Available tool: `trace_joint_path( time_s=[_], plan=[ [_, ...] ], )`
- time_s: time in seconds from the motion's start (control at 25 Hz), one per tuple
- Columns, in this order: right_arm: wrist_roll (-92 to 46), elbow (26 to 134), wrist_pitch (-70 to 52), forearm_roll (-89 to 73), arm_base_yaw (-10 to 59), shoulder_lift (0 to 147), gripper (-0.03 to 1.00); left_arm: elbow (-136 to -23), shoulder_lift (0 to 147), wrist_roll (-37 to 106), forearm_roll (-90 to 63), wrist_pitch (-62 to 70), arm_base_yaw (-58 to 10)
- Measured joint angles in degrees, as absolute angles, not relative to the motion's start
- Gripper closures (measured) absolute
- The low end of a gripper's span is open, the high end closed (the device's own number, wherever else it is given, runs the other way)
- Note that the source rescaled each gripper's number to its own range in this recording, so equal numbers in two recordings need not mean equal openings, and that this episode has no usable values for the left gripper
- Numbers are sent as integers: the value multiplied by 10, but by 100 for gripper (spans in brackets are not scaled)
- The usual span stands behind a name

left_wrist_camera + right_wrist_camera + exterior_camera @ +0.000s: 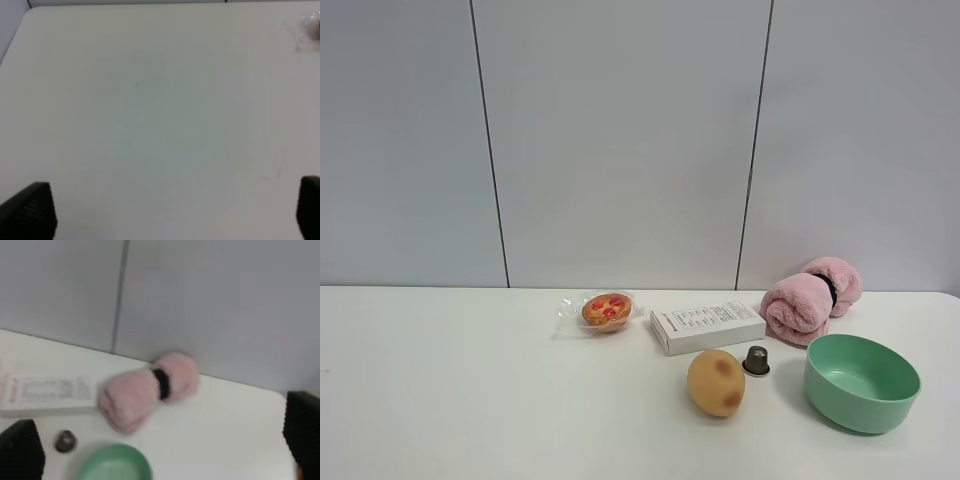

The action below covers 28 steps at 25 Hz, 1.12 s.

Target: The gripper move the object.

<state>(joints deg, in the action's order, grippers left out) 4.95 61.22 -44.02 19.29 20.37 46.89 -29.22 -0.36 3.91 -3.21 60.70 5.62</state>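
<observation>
The tiny dark grey-brown coffee capsule [756, 361] stands on the white table [470, 400] between the tan spotted ball [716, 382] and the green bowl [861, 382]. It also shows in the right wrist view [65, 440], blurred, beside the bowl [115, 465]. No arm or gripper shows in the exterior high view. My right gripper [160, 450] is open and empty, its black fingertips [20, 450] wide apart, well above the table. My left gripper [170, 212] is open and empty over bare table, its fingertips [30, 212] at the frame's edges.
A white box [708, 326] lies behind the ball. A rolled pink towel [812, 300] lies at the back right, also in the right wrist view [145, 392]. A wrapped tart [605, 310] sits left of the box. A grey panelled wall [620, 140] stands behind the table.
</observation>
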Motion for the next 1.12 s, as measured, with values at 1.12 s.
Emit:
trace_joint_path(
  time_s=[1.12],
  plan=[
    [-52,337,-599,-92,204,113,-3,-292,-4,39,-32,607,56]
  ],
)
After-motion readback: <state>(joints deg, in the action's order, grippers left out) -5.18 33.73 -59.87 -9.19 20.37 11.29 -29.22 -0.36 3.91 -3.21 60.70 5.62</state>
